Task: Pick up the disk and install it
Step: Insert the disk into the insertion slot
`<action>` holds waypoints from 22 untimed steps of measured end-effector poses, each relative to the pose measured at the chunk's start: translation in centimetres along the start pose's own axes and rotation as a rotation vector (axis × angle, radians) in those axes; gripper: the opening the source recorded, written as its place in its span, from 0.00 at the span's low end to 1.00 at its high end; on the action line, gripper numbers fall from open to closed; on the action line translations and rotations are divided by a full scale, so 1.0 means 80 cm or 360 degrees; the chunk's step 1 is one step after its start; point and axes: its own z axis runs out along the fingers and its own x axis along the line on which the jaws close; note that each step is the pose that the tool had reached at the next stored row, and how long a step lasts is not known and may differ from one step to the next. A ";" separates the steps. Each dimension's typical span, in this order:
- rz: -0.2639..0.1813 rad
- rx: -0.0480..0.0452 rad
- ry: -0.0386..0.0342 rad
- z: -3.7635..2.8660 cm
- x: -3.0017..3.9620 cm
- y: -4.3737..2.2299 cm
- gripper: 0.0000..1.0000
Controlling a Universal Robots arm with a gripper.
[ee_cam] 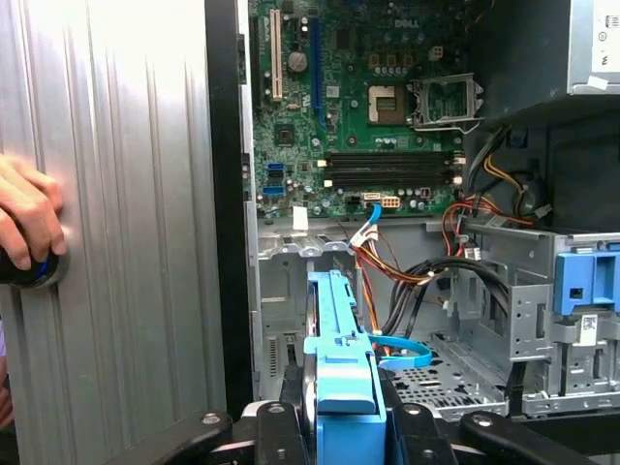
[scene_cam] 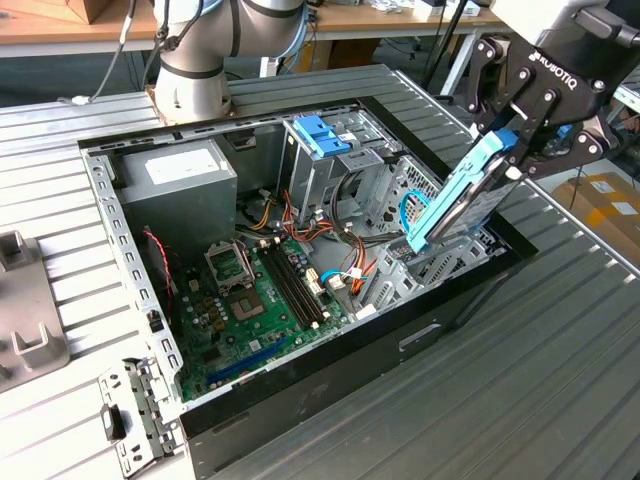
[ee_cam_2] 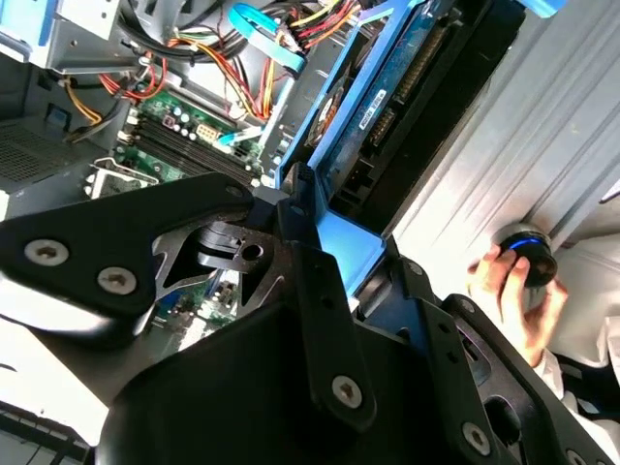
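My gripper is shut on the disk, a dark drive in a light-blue carrier frame. I hold it by its upper end, steeply tilted, over the end of the open computer case at the exterior view's right. Its lower end reaches down toward the metal bay floor there; I cannot tell if it touches. In the first wrist view the disk runs edge-on out of the gripper toward the motherboard. In the second wrist view the disk shows its connector side above the gripper.
An upright drive cage with a blue bracket stands beside the bay, with loose cables between. A power supply fills the far corner. A person's hand rests on a round knob on the ribbed table. A loose metal bracket lies at the near left.
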 end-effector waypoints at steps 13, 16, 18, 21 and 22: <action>-0.0001 0.0000 0.0004 0.0016 -0.0003 0.0111 0.37; 0.0000 0.0000 0.0004 0.0037 -0.0037 0.0117 0.37; 0.0000 0.0000 0.0004 0.0047 -0.0062 0.0119 0.37; 0.0000 0.0000 0.0004 0.0066 -0.0086 0.0121 0.37; 0.0000 0.0000 0.0004 0.0088 -0.0086 0.0124 0.37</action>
